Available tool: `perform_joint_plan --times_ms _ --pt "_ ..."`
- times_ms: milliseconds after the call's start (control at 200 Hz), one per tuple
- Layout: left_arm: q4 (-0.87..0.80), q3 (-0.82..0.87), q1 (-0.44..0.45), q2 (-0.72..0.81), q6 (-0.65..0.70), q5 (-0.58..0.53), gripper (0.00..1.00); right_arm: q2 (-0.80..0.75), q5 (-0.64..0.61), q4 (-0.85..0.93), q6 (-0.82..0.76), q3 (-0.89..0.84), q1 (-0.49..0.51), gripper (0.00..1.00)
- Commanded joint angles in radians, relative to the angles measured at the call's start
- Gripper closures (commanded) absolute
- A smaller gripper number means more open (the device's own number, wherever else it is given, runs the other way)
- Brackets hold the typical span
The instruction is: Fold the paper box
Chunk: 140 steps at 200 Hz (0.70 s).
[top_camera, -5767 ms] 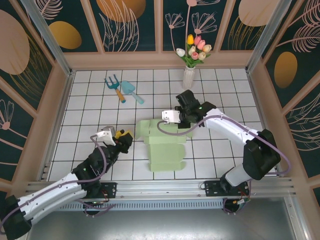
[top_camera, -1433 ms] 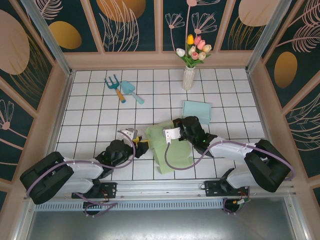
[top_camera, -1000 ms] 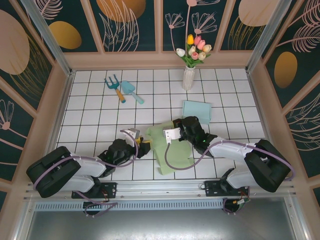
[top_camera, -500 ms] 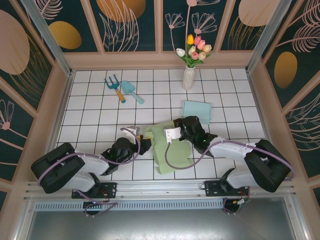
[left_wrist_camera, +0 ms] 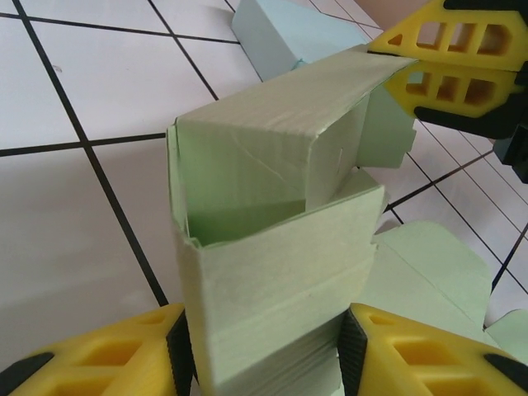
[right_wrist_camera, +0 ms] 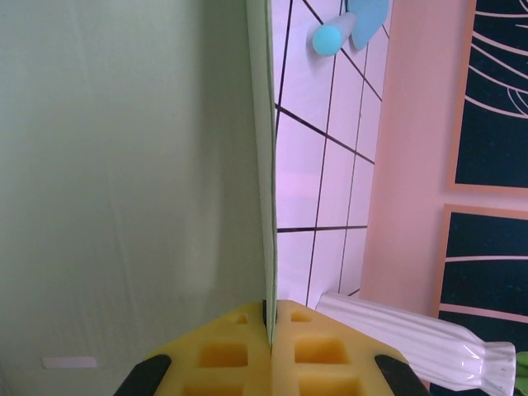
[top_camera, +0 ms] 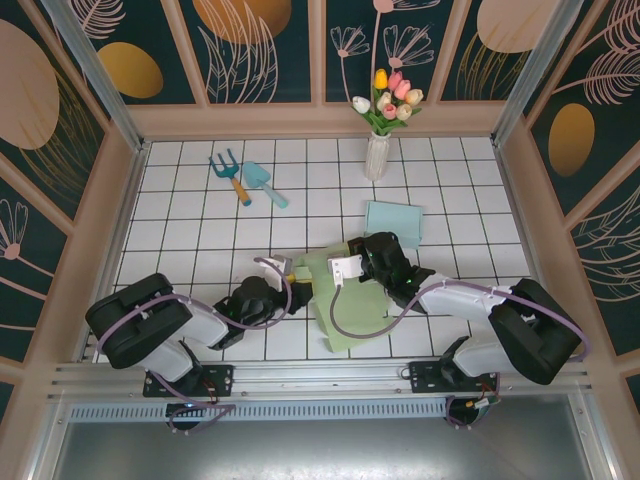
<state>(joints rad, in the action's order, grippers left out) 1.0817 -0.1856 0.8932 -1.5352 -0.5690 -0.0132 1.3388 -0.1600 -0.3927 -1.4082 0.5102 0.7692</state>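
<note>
**A:** Two claws on one pale green paper box (top_camera: 355,315). Where does it lie?

**B:** On the white tiled surface (top_camera: 180,240), near the front edge, between the two arms. One end is folded up into an open-topped square tube. The rest spreads flat on the tiles beside it.

**A:** And the left claw (left_wrist_camera: 264,356)?

**B:** Its yellow fingers (left_wrist_camera: 107,359) stand on either side of the folded-up end. The black pads press two opposite walls, pinching the tube.

**A:** The right claw (right_wrist_camera: 270,318)?

**B:** Pressed together on a thin upright flap of the same box. From the left wrist it grips the flap's top edge, above the open tube.

**A:** Anything nearby?

**B:** A light blue folded card (top_camera: 392,220) lies behind the box, apart from it. A white vase of tulips (top_camera: 377,155) stands by the back wall. A blue toy trowel (top_camera: 265,183) and a small garden fork (top_camera: 230,175) lie side by side at back left.
</note>
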Motion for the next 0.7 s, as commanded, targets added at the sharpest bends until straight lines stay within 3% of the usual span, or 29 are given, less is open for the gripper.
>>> perform_joint_plan --times_ms 0,235,405,550,695 --pt "0.063 -0.019 0.016 0.01 0.034 0.049 0.51 0.012 0.016 0.0 0.02 0.013 -0.002 1.0" --pt "0.053 0.017 0.016 0.065 0.041 0.063 0.51 0.003 -0.006 -0.072 0.04 -0.004 0.008 1.0" --pt "-0.024 0.037 0.016 0.143 0.074 -0.009 0.51 -0.007 -0.055 -0.159 0.034 -0.034 0.029 1.0" --pt "-0.146 0.063 0.016 0.264 0.099 -0.118 0.51 -0.01 -0.104 -0.247 0.031 -0.061 0.056 1.0" --pt "-0.345 0.091 0.015 0.445 0.067 -0.368 0.48 0.005 -0.154 -0.355 0.004 -0.106 0.077 1.0"
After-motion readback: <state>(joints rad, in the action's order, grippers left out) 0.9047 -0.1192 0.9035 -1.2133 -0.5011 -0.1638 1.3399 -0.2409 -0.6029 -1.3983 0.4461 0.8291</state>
